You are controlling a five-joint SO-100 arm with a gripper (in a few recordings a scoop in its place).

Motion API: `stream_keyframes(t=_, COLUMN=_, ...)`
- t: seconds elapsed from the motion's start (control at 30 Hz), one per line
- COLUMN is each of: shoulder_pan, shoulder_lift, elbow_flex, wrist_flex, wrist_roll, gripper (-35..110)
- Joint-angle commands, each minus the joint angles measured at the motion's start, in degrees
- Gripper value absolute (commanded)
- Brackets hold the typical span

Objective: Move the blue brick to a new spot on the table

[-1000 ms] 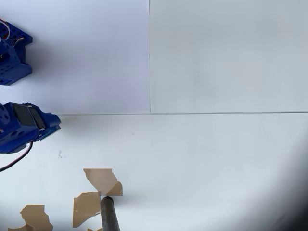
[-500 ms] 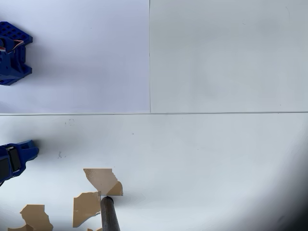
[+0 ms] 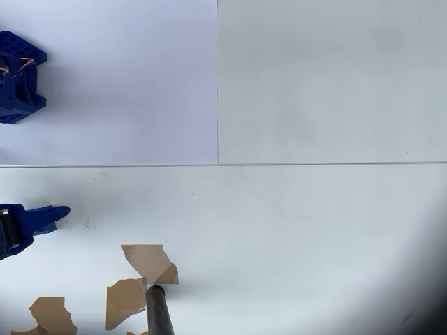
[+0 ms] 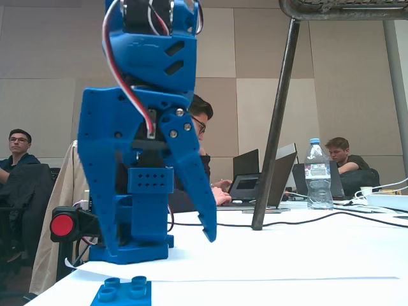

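the gripper (image 4: 159, 245) hangs low over the table (image 4: 306, 255) in the fixed view, pointing down, its two blue fingers spread wide with clear air between them and nothing held. one fingertip (image 4: 209, 233) comes to a point just above the white surface; the other finger is the broad blue slab on the left. the blue brick (image 4: 122, 292) sits on the table at the very front edge of that view, studs up, below the gripper and closer to the camera, not touching either finger. i can't tell exactly how far in front of the fingers it lies.

from overhead, the gripper (image 3: 42, 218) pokes in from the left edge, a narrow blue tip over the lower white panel; its opening can't be read from there. above it on the left edge is the arm's blue base (image 3: 19, 77) with red and white wires, standing on the paler lilac sheet (image 3: 126, 84). thin seams split the table (image 3: 314, 230) into panels. torn brown patches (image 3: 148, 262) show near the bottom left, and a dark pole (image 3: 159, 310) stands on one of them.

behind the table in the fixed view there's a water bottle (image 4: 316, 175), open laptops (image 4: 255, 182), a slanted dark stand leg (image 4: 275, 121), a red button (image 4: 62, 225) beside the base, and people sitting at the back.
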Motion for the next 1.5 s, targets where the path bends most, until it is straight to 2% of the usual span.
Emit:
stream_keyframes(t=0.0, shoulder_pan=-10.99, shoulder_lift=16.96, elbow_flex=6.50, wrist_flex=4.57, wrist_roll=2.20, gripper=26)
stream_keyframes(t=0.17, shoulder_pan=-37.27, shoulder_lift=37.27, elbow_flex=22.24, wrist_flex=3.52, wrist_roll=9.23, gripper=12)
stream_keyframes(t=0.33, shoulder_pan=-63.28, shoulder_lift=47.02, elbow_flex=28.83, wrist_flex=1.14, wrist_roll=17.31, gripper=0)
stream_keyframes(t=0.43, shoulder_pan=-74.44, shoulder_lift=48.16, elbow_flex=30.06, wrist_flex=-0.70, wrist_roll=20.13, gripper=0)
stream_keyframes(t=0.53, shoulder_pan=-81.30, shoulder_lift=48.87, elbow_flex=33.49, wrist_flex=-4.48, wrist_roll=19.95, gripper=0)
stream_keyframes(t=0.77, shoulder_pan=-86.92, shoulder_lift=64.60, elbow_flex=49.48, wrist_flex=-5.98, wrist_roll=13.71, gripper=0)
stream_keyframes(t=0.9, shoulder_pan=-83.67, shoulder_lift=75.06, elbow_flex=57.92, wrist_flex=-3.25, wrist_roll=10.90, gripper=0)
stream_keyframes(t=1.03, shoulder_pan=-79.28, shoulder_lift=79.54, elbow_flex=63.46, wrist_flex=-4.83, wrist_roll=8.35, gripper=0)
stream_keyframes(t=1.47, shoulder_pan=-84.11, shoulder_lift=83.76, elbow_flex=67.06, wrist_flex=-6.59, wrist_roll=20.30, gripper=3)
